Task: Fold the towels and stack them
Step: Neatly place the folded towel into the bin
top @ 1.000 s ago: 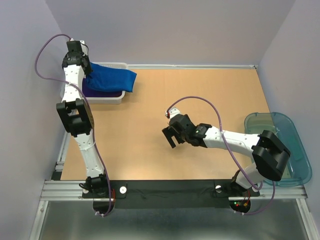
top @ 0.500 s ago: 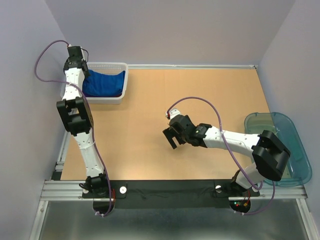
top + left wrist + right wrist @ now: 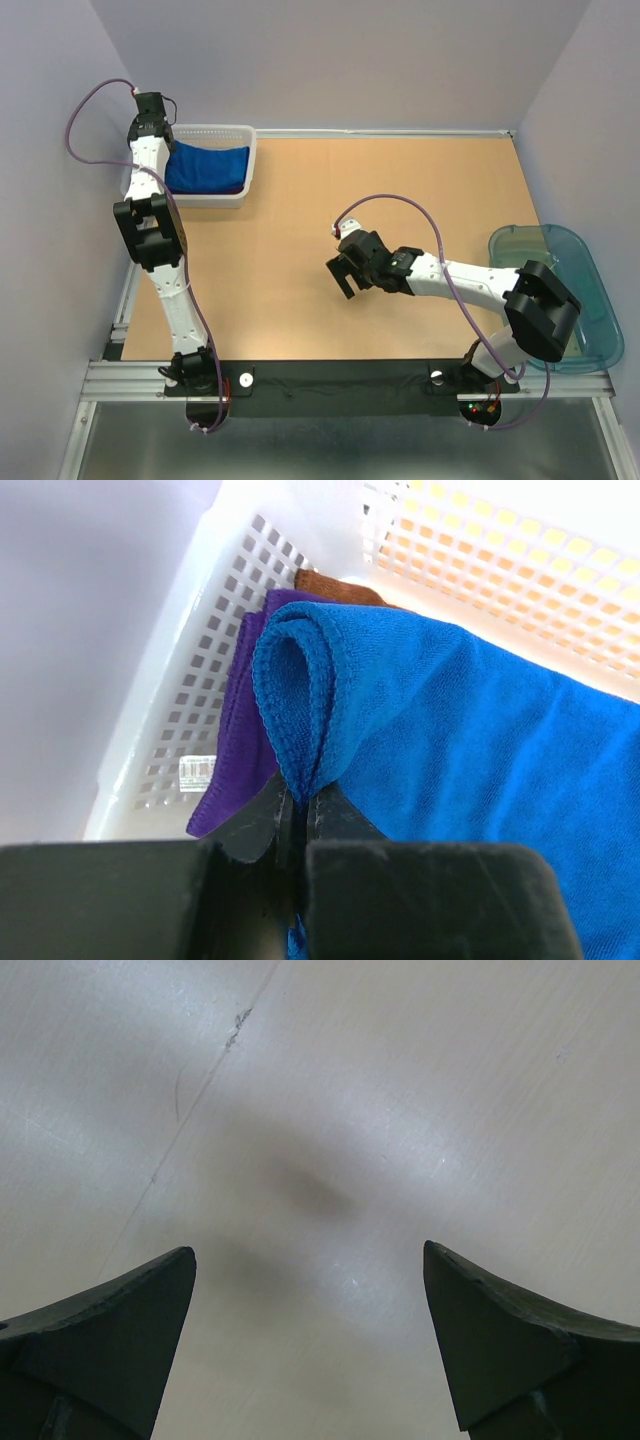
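Holds the right end effector (image 3: 345, 275) spread wide and empty above the bench (image 3: 400, 180) at mid-depth. Clamps the left end effector (image 3: 298, 810) on a fold of the blue towel (image 3: 470, 740) in the far-left basket (image 3: 215, 130), purple towel (image 3: 235, 750) and rust-brown towel (image 3: 335, 583) alongside.

A white perforated plastic basket (image 3: 215, 130) held a bright blue terry-cloth towel (image 3: 212, 167), folded inside it. The white left arm (image 3: 152, 150) reached down over the basket's left end. Well right of the basket and nearer, the black right gripper (image 3: 343, 272) hung with its fingers spread above the tan wooden table (image 3: 420, 180). A translucent teal plastic tray (image 3: 592, 262) lay farthest from the basket.
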{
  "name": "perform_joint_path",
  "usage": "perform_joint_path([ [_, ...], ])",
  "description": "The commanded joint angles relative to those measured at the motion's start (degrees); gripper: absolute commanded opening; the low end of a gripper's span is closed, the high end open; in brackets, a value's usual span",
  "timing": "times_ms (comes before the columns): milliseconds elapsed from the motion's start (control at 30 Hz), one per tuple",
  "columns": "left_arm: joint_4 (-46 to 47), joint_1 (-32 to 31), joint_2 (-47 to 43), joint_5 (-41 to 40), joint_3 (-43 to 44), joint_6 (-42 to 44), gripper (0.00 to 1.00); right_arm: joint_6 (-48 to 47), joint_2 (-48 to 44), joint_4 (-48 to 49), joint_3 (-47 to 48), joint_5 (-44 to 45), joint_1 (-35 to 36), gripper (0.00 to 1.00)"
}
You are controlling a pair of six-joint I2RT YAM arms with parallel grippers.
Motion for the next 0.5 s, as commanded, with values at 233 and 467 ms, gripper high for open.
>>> perform_joint_path([
  [233,2.1,0.6,-0.1,-6.4,1.4,1.0,0.59,0.4,0.1,-0.7,3.1,1.2,-0.4,1.0],
  [467,0.3,1.1,-2.7,-13.4,5.2,0.3,0.75,0.8,-0.8,-1.4,3.6,4.9,-0.6,1.0],
])
